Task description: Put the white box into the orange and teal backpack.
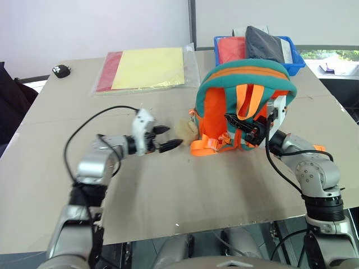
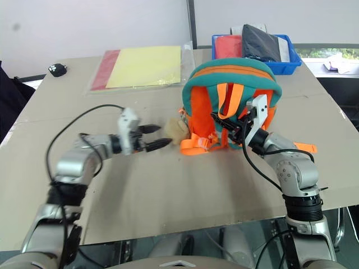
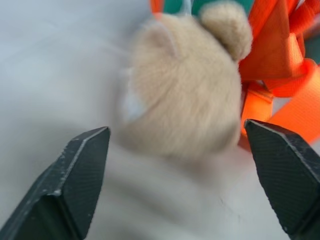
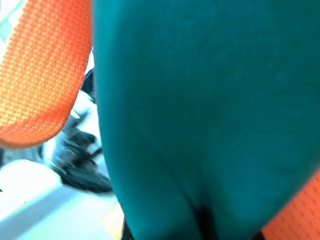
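**Release at backpack: box position unconfirmed**

Backpack [image 1: 241, 78], a small orange fabric child's bag with teal trim, stands upright on the pale grey table [image 1: 196, 190] with its orange straps facing the robot; the flat white plastic box cannot be located, and if it is inside, the bag's fabric hides it; judged on that basis, the step in hand is letting go and getting clear.

Left gripper [image 1: 168, 137] stands wide and holds nothing; it points at the tan plush ball [image 1: 182, 129] lying beside the bag's base. Right gripper [image 2: 229, 126] sits against the strap side of the bag; whether it is wide or narrow cannot be told.

Recommended conduct: draw the left gripper straight back along its own line so that neither finger catches the plush; free the right gripper slowly and clear of the strap loops; a snagged strap would likely tip the upright bag and could spill anything inside; confirm the box before treating the task as done.

View differences: the left wrist view shows the plush ball ahead of the open fingers [image 3: 80, 180] rather than between them, with orange webbing close behind it; the right wrist view shows teal fabric and orange mesh pressed close to the camera; the head views alone give the bag's upright stance and the placing of both arms.
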Robot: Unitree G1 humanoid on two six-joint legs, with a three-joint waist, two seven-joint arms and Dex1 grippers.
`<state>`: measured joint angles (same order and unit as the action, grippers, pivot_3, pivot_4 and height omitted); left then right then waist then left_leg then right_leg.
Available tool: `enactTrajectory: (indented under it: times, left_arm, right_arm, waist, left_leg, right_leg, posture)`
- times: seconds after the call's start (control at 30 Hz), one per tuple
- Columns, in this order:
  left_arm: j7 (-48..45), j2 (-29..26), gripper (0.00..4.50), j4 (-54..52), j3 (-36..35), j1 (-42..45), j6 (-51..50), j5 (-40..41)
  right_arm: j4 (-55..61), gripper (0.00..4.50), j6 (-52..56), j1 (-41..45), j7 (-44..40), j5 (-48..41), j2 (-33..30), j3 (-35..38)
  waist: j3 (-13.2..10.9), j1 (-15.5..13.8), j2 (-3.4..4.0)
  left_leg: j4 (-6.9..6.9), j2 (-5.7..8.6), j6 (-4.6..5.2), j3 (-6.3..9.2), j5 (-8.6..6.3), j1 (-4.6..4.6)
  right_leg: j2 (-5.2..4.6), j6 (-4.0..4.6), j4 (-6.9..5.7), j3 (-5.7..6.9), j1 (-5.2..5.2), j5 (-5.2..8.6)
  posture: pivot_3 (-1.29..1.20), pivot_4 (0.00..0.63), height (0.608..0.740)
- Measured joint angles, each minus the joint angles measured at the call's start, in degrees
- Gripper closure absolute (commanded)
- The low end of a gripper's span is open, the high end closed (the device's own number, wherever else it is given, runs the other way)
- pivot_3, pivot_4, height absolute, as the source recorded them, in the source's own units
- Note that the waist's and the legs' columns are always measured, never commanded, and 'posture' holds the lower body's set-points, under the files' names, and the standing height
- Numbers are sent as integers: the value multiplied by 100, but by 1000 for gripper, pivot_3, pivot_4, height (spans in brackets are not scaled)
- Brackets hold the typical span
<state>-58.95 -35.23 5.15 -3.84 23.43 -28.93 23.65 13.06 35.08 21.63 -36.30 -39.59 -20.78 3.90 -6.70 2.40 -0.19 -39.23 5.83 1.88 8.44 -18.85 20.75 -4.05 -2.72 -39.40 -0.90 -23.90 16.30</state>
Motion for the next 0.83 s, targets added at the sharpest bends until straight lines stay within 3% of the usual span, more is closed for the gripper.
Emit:
enactTrajectory:
  times: [0.03,0.13,0.23,0.27,0.37,0.5,0.67,0.83]
  left_arm:
    - [-131,-143,0,-199,-155,-232,-6,149]
    - [-255,-262,0,-349,-246,-580,43,206]
    - [-310,-231,0,-826,-236,-926,-110,452]
    - [-305,-227,0,-1004,-236,-1018,-182,541]
    - [-112,-155,0,-1553,-225,-1482,-279,658]
    - [397,59,0,-1925,-101,-2399,271,182]
    - [1089,626,0,-2834,-20,-3887,864,-124]
    - [1482,912,0,-2818,146,-4317,1675,-621]
  right_arm:
    - [60,2707,60,-78,-1,-53,-77,72]
    - [239,1687,102,-302,-85,-151,-285,178]
    - [532,168,63,-689,-471,-263,-667,215]
    - [604,23,25,-814,-607,-261,-794,264]
    - [659,23,-378,-1263,-935,-142,-1057,545]
    - [185,23,-1318,-2161,-1359,462,-1490,1000]
    - [-244,23,-2294,-3934,-1893,882,-1452,1441]
    - [-656,23,-3308,-4099,-2064,1375,-1134,1269]
  waist:
    - [-1,-12,1]
    - [-3,-55,4]
    - [-6,-70,2]
    - [-7,-71,2]
    - [-7,-62,2]
    - [-8,-114,2]
    - [-16,-239,-2]
    - [-35,-226,12]
  left_leg:
    - [2,0,0,0,0,1]
    - [3,0,0,6,0,1]
    - [4,0,6,7,-3,4]
    - [5,0,8,7,-4,3]
    - [7,-1,12,5,-7,-1]
    - [15,-2,12,0,-7,-8]
    - [25,-4,20,-6,-13,-11]
    - [48,-9,21,-26,-14,-84]
  right_leg:
    - [0,0,3,1,1,0]
    - [0,0,13,8,10,0]
    - [0,-4,29,9,15,-2]
    - [0,-6,35,8,19,-4]
    - [3,-10,47,5,26,-7]
    - [2,-10,51,3,30,-7]
    - [1,-11,62,-3,36,-7]
    - [7,-13,75,-24,96,-20]
  posture:
    - [0,150,740]
    - [0,150,740]
    - [0,150,740]
    - [0,150,740]
    - [0,150,740]
    - [0,150,740]
    - [0,150,740]
    - [0,150,740]
